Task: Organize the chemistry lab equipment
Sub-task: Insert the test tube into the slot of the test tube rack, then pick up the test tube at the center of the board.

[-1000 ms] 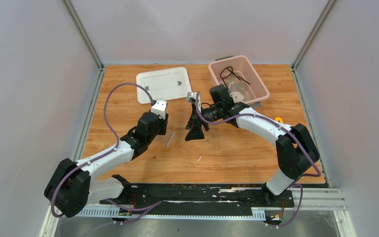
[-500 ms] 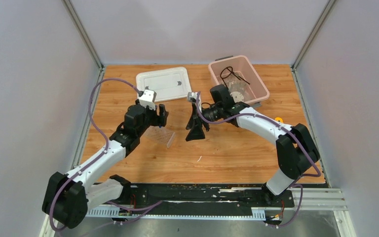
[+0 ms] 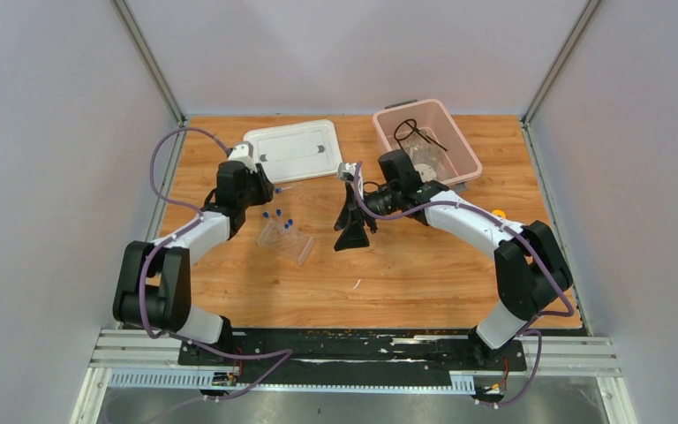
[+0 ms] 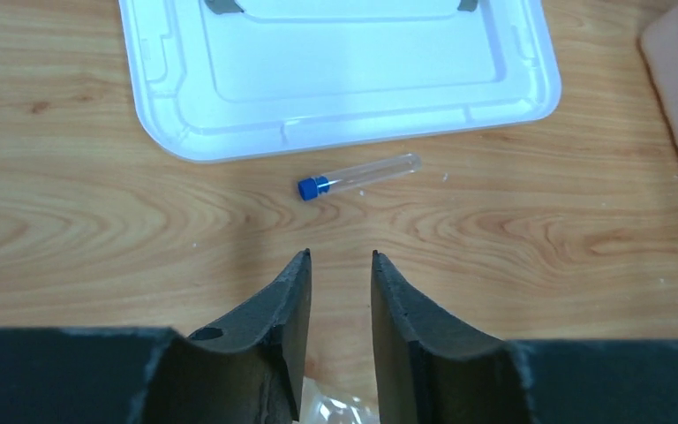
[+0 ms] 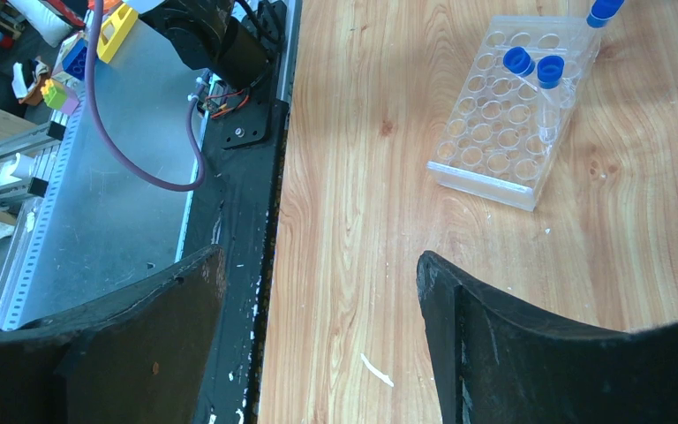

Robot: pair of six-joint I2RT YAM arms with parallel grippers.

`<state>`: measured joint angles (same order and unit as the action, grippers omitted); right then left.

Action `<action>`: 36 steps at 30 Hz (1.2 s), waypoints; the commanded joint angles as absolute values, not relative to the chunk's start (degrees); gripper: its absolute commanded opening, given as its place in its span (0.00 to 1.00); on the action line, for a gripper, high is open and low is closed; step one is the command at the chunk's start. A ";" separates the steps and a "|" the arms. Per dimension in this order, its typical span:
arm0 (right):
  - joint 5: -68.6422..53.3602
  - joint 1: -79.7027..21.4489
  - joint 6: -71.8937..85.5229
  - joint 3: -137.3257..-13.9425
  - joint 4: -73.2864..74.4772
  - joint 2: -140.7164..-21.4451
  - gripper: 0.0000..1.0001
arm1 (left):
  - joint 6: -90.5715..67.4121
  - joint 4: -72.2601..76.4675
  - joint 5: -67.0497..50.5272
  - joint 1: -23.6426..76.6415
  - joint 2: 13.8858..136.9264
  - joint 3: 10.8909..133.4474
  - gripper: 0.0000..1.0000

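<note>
A wooden table (image 3: pixel 424 274) stands between plain grey walls. At its far edge lies a white lid (image 3: pixel 292 150). To the right of the lid is a pink bin (image 3: pixel 410 106) holding a black wire ring (image 3: pixel 409 130) and clear bags with a white disc (image 3: pixel 423 168). Left of the table's middle stands a clear tube rack (image 3: pixel 286 240), with a few blue-capped tubes (image 5: pixel 519 60) upright in holes at one end. A loose tube (image 4: pixel 359 175) with a blue cap lies flat on the wood just beside the lid's near edge. The left gripper (image 4: pixel 341 254) hovers over the table near this tube, its fingers a little apart with nothing between them. The right gripper (image 5: pixel 320 256) hangs above the wood to the right of the rack, fingers spread wide and empty.
</note>
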<state>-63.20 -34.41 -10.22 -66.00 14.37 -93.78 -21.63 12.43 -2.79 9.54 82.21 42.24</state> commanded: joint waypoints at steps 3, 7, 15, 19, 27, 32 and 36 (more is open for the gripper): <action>-65.83 -34.03 -11.56 -68.38 14.68 -92.86 0.80 | -16.39 12.26 0.45 9.14 90.56 49.68 0.36; -66.19 -34.02 -11.52 -68.89 15.33 -93.40 0.80 | -9.94 8.64 -9.18 9.10 96.83 55.38 0.35; -66.75 -33.98 -11.69 -69.36 16.13 -93.88 0.80 | -6.31 0.70 -10.07 9.84 103.10 64.23 0.40; -66.88 -33.93 -11.70 -69.38 16.25 -94.06 0.80 | -6.93 -4.35 -8.82 10.29 106.61 68.17 0.41; -67.06 -33.76 -11.83 -69.61 16.52 -94.04 0.80 | -5.55 -12.54 -3.38 12.93 111.45 76.55 0.43; -67.22 -33.60 -11.87 -69.69 16.78 -93.96 0.80 | -4.43 -16.82 -3.84 13.66 114.60 80.79 0.45; -67.40 -33.36 -11.93 -69.63 16.80 -93.85 0.80 | -3.77 -18.05 -4.48 14.26 115.54 81.58 0.45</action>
